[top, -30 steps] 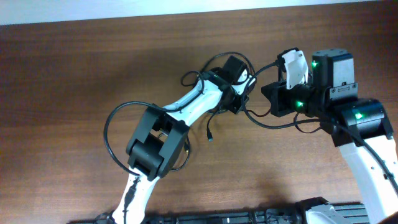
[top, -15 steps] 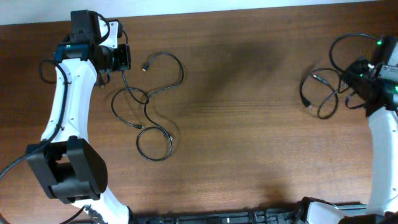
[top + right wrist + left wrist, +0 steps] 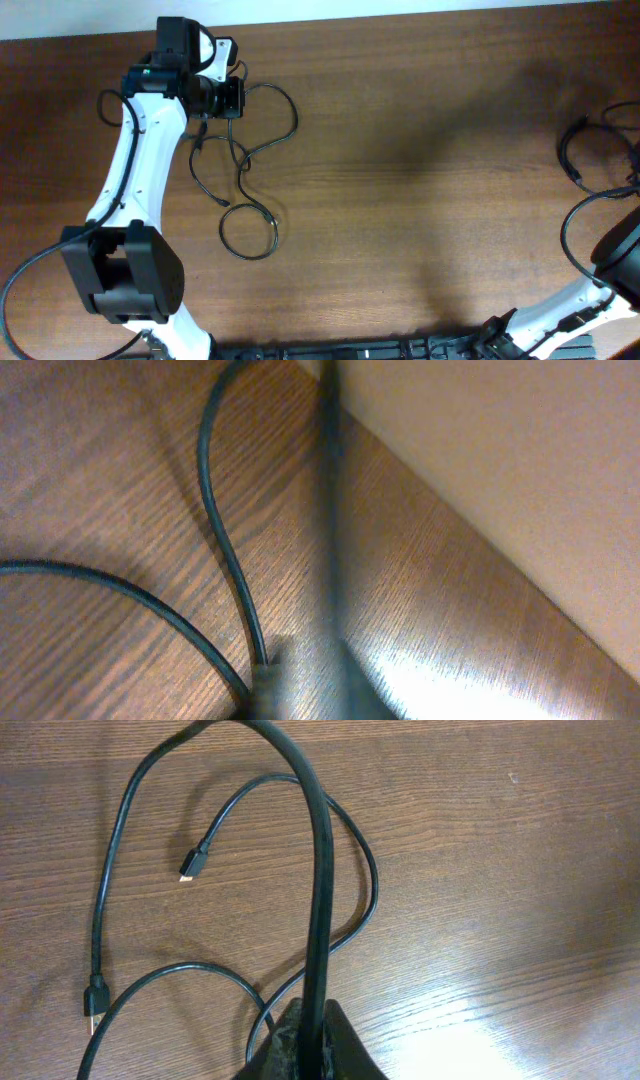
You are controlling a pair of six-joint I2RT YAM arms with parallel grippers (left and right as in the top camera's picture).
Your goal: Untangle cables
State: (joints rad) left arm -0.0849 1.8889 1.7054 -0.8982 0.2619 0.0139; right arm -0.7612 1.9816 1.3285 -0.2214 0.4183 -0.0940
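Note:
My left gripper [image 3: 232, 97] is at the table's far left, shut on a thin black cable [image 3: 296, 118] that loops to the right and back. The left wrist view shows the jaws [image 3: 318, 1035] clamped on this cable [image 3: 322, 870], which rises out of them. A second black cable [image 3: 275, 232] lies in loops below it, and two silvery plug ends [image 3: 192, 867] [image 3: 93, 1003] rest on the wood. A third cable [image 3: 561, 152] hangs at the right edge. My right gripper [image 3: 305, 685] is blurred and is letting go of that cable [image 3: 330, 510]. It is outside the overhead frame.
The table is dark brown wood [image 3: 420, 200]. Its far edge, with a pale surface beyond [image 3: 500, 450], runs close to my right gripper. The right arm's white link [image 3: 620, 250] shows at the right edge, with its own thicker wire curving beside it.
My left gripper has moved left with its cable, reshaping the loops. My right gripper has pulled its cable further right and left the overhead frame.

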